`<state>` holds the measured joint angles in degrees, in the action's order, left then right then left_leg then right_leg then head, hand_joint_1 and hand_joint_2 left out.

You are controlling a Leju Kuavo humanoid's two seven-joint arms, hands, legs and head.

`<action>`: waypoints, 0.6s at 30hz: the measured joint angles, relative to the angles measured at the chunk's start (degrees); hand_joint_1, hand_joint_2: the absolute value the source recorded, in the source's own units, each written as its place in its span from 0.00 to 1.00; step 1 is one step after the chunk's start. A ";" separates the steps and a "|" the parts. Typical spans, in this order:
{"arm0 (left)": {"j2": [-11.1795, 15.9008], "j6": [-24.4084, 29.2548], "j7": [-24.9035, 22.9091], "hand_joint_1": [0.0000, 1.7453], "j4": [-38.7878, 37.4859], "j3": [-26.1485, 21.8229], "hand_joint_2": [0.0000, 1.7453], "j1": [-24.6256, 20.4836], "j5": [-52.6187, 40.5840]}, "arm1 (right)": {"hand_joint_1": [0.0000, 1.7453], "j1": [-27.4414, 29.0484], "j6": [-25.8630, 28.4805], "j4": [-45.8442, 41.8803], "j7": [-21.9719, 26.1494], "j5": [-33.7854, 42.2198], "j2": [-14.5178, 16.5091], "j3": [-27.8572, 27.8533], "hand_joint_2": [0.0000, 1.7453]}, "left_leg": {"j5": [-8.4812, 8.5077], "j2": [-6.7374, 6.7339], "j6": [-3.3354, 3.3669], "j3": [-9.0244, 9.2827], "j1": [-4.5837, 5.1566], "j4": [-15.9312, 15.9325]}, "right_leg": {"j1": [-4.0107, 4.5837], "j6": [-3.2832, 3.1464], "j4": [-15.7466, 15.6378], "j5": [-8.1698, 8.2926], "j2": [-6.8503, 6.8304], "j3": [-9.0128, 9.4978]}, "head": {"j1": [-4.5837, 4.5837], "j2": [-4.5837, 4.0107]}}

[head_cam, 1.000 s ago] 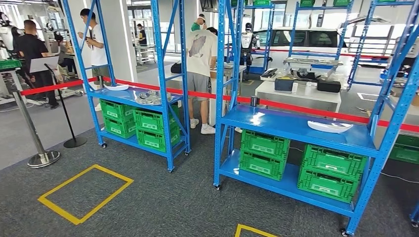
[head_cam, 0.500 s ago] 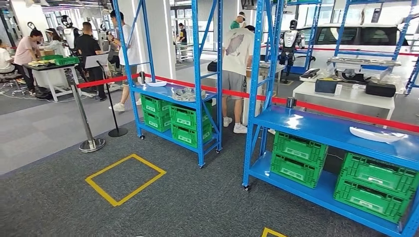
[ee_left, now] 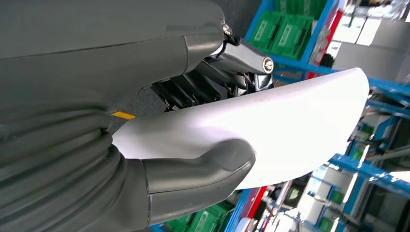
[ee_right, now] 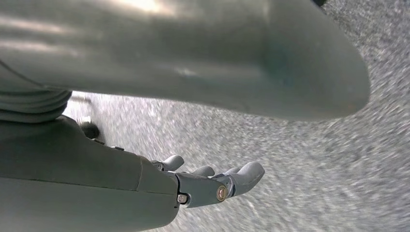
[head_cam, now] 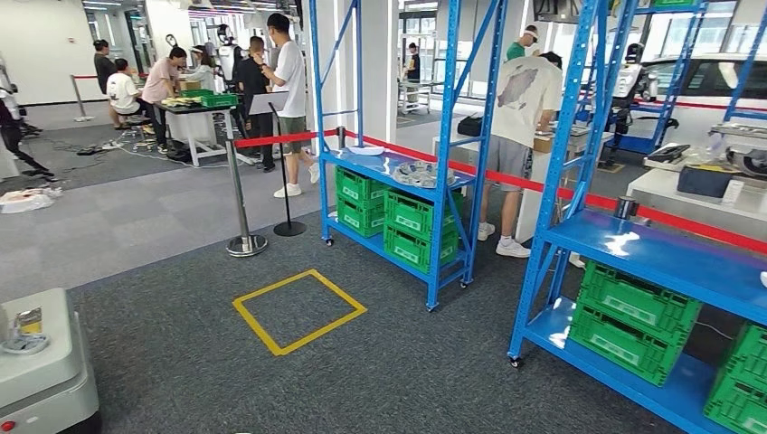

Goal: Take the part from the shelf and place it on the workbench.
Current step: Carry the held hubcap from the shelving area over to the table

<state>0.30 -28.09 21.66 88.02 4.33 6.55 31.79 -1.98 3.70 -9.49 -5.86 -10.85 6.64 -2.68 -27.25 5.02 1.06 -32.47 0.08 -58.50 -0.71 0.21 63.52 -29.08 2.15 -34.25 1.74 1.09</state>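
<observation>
My left hand grips a white curved part, thumb on one face and dark fingers on the other, with blue racks and green crates behind it. My right hand hangs over grey carpet, fingers stretched out and nothing in them. In the head view two blue shelves stand ahead: a near one at right and a farther one carrying metal parts. A table with people round it stands far back left.
A pale grey machine fills the lower left corner. A yellow square is taped on the carpet. A stanchion carries a red belt behind the shelves. Green crates sit on the lower shelves. A person stands behind the racks.
The camera has swung to the left, so both shelves have slid to the right in the picture. The grey machine has come into view.
</observation>
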 joint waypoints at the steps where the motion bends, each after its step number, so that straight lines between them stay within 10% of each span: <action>1: 0.21 -0.15 0.17 1.00 0.53 -0.20 1.00 0.61 0.44 | 0.00 0.00 -0.01 0.00 -0.02 -0.17 0.00 0.10 0.00 | -0.01 0.29 -0.05 -0.01 -0.03 -0.02 | 0.00 -0.14 -2.22 0.95 0.77 1.03 | 0.01 0.00; 8: 0.04 -1.50 0.20 1.00 3.56 -2.44 1.00 3.73 -1.13 | 0.00 0.09 -0.02 0.01 -1.34 -1.09 0.01 1.04 0.00 | 0.17 2.19 -1.20 -0.60 -0.28 0.06 | 0.31 -0.47 -4.60 0.67 1.46 1.91 | -0.02 0.00; 12: -3.83 -0.23 -0.73 1.00 10.73 -11.24 1.00 8.28 -4.45 | 0.00 0.17 0.03 0.00 -2.81 -1.57 -0.10 2.18 0.00 | -7.81 -4.34 -3.45 -7.90 -0.62 -14.94 | 0.12 -2.16 -6.41 1.16 -4.65 2.71 | 0.03 0.00; 16: -3.88 -1.27 0.74 1.00 11.87 -14.95 1.00 10.26 -2.94 | 0.00 -0.08 0.02 0.00 -2.05 -1.39 -0.13 2.24 0.00 | -2.50 -8.18 -4.33 -2.04 -1.35 -4.75 | -0.01 -1.12 -5.38 0.30 -7.65 2.74 | 0.05 0.00; 18: -3.92 -1.52 1.01 1.00 12.35 -15.72 1.00 10.54 -2.78 | 0.00 -0.29 0.01 0.00 -1.96 -1.24 -0.17 2.25 0.00 | -1.36 -10.24 -3.67 -0.13 -1.34 -1.08 | 0.27 -0.27 -4.73 -0.38 -8.99 3.02 | 0.01 0.00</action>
<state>-3.62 -29.61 22.67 100.37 -11.39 17.10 29.01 -2.27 3.72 -9.49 -7.81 -12.08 6.48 -0.43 -28.61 -5.22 -2.61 -32.60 -1.26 -59.58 -0.44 -0.06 58.79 -29.46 -6.84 -31.23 1.75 1.09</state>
